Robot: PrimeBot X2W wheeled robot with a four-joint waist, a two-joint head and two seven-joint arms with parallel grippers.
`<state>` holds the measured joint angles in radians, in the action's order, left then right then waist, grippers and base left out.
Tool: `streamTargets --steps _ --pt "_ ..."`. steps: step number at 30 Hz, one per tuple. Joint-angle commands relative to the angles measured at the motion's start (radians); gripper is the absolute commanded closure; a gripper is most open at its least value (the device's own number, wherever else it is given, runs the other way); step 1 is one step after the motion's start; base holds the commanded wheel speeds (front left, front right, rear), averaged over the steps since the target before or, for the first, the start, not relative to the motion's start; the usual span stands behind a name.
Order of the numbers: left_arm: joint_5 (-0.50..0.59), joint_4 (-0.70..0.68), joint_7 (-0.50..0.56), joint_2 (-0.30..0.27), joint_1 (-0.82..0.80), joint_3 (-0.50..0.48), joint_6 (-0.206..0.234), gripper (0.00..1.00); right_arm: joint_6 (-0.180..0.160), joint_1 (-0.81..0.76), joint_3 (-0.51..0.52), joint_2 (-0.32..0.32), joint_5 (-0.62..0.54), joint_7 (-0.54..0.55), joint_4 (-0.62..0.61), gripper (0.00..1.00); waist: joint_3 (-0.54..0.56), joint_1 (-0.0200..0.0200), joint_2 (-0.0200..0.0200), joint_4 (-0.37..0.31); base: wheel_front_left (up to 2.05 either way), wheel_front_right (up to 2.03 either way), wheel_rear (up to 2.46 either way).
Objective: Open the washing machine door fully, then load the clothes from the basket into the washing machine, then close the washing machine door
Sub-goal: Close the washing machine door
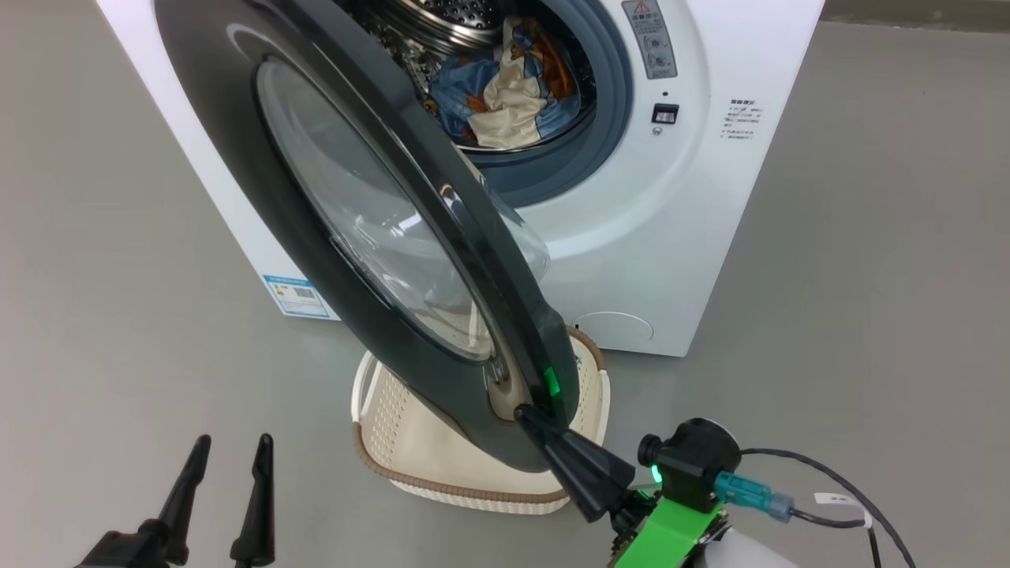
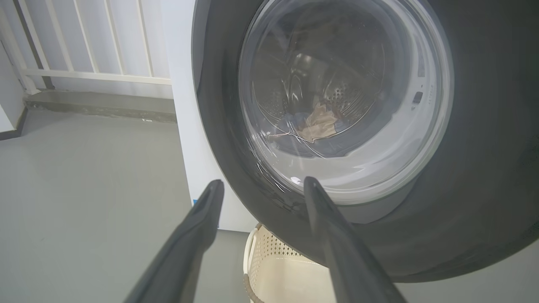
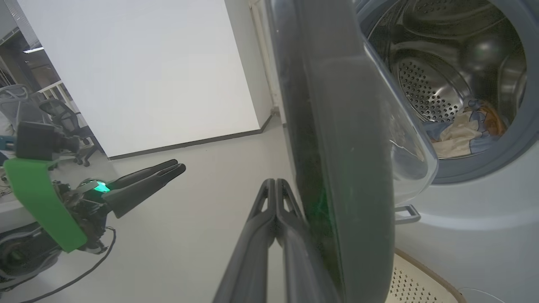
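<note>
Black glossy washing machine door [image 1: 347, 260] ajar, hides most of basket [image 1: 394, 426] | clothes [image 1: 513, 95] partly seen in drum [image 1: 450, 12] | right gripper [image 1: 527, 416] pressed together at door edge | left gripper [image 1: 234, 439] spread

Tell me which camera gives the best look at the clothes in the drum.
The head view: the clothes lie unobstructed in the drum, blue, cream and orange plain. The right wrist view shows them smaller, past the washing machine door. The left wrist view shows them dimly through its glass.
</note>
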<state>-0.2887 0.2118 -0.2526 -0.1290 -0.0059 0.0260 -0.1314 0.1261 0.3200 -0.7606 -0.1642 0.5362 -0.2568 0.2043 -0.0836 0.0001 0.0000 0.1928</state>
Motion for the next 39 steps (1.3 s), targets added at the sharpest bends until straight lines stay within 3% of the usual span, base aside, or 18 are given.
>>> streamTargets --steps 1,23,39 --pt "0.007 -0.019 -0.009 -0.010 -0.044 -0.034 0.001 0.00 0.005 0.028 0.003 0.012 -0.001 -0.005 -0.019 1.00 -0.002 -0.0001 0.0000 0.000 0.00 0.00 0.00" --pt "0.025 -0.056 -0.009 0.025 -0.116 -0.017 0.001 0.00 0.005 0.128 0.206 -0.022 -0.007 -0.005 0.013 1.00 -0.113 -0.0001 0.0000 -0.002 0.00 0.00 0.00" --pt "0.033 -0.095 -0.009 0.064 -0.207 0.023 0.001 0.00 0.005 0.279 0.353 -0.085 -0.006 -0.005 0.042 1.00 -0.239 -0.0001 0.0000 0.045 0.00 0.00 0.00"
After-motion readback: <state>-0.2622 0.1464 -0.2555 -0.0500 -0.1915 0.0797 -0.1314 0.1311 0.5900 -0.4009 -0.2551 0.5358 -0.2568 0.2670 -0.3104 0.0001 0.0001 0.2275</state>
